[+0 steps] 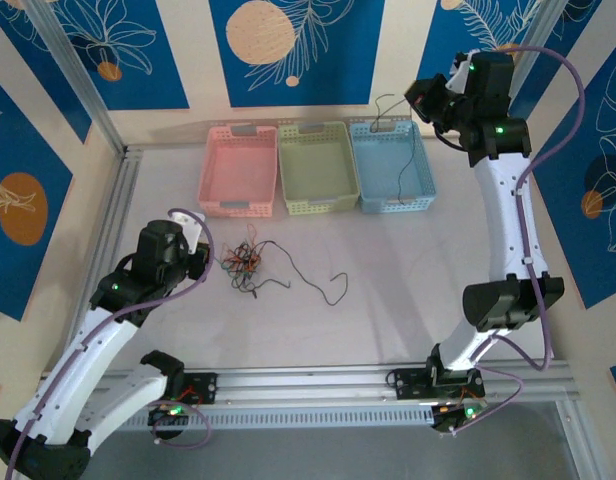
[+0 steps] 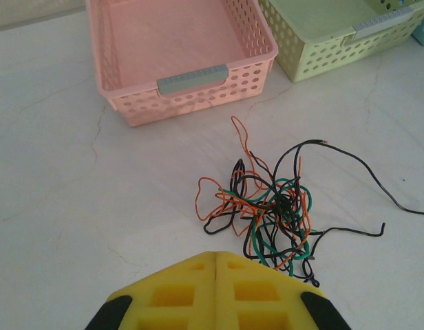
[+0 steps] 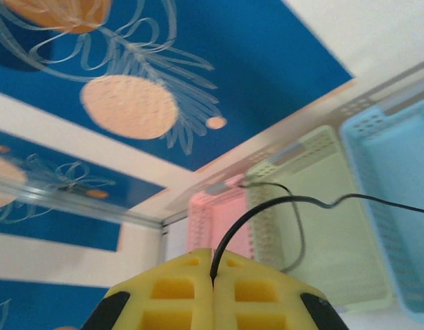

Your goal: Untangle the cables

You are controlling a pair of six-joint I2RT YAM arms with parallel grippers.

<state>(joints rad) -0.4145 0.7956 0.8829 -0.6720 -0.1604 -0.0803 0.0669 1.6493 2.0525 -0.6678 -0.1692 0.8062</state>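
Seemingly light and limp, the tangled cables lay on the table before the pressed-together left gripper, best taken by a loose end, while the right gripper pinched one black cable aloft.

Three baskets in a row at 12 o'clock on the white table: pink basket, green basket, blue basket.

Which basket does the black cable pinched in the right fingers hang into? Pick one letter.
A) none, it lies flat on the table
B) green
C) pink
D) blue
D: seen from above, the black cable drops from the shut right fingers into the blue basket.
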